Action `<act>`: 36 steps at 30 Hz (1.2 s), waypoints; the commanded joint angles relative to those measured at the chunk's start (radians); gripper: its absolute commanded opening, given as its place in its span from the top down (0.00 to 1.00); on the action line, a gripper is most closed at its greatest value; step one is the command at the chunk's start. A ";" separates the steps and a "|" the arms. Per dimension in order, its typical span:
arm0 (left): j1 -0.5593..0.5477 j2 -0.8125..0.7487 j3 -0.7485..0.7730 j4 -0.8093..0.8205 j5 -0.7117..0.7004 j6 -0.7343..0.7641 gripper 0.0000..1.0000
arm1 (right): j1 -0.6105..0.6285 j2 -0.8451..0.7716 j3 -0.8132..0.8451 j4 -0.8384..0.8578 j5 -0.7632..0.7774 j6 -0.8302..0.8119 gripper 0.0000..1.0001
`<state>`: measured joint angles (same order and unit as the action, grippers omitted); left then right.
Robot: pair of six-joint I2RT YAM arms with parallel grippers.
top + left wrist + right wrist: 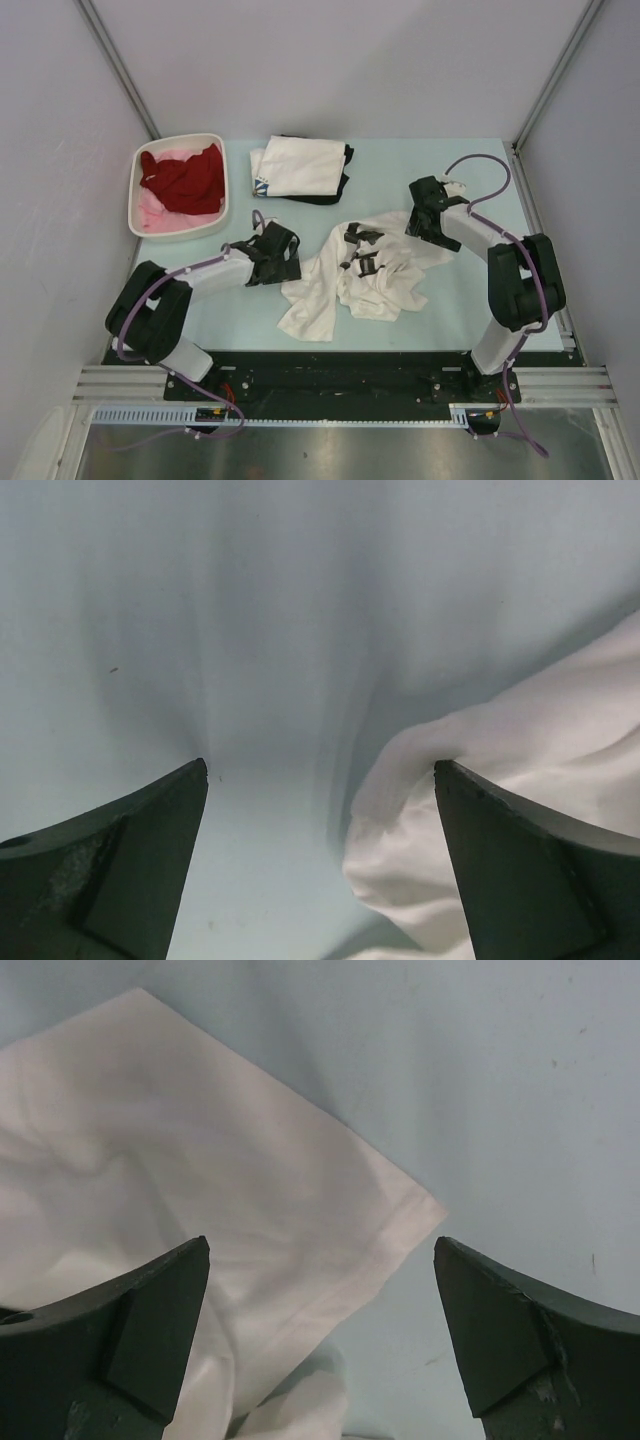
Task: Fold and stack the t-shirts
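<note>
Overhead, a crumpled white shirt (355, 275) lies mid-table (440, 310) between the left gripper (275, 252) and right gripper (432, 212), both spread and empty; a folded stack (300, 167) sits behind, and a basin (140, 215) of red and pink shirts at far left. Flattening looks to be the step in hand. The left wrist view shows cloth by one finger (540, 860). The right wrist view shows a corner between its fingers (110, 1340), so it likely needs lowering to pinch. Pale matte tabletop, plain grey walls.
</note>
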<state>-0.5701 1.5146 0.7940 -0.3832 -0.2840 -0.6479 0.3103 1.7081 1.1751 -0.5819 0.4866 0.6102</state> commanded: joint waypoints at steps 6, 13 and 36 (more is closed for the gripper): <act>0.015 0.096 0.079 0.072 -0.003 -0.035 0.00 | -0.051 0.097 -0.025 0.065 -0.078 0.045 0.05; 0.045 0.154 0.106 0.104 0.032 -0.035 0.30 | -0.068 0.148 -0.025 0.083 -0.100 0.026 0.30; 0.102 -0.542 0.278 -0.215 -0.017 0.028 1.00 | 0.005 -0.545 0.113 0.001 -0.007 -0.226 1.00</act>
<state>-0.4805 1.1271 0.9535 -0.4751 -0.2367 -0.6590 0.2581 1.3087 1.1969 -0.5491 0.4377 0.5011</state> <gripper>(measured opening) 0.011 0.010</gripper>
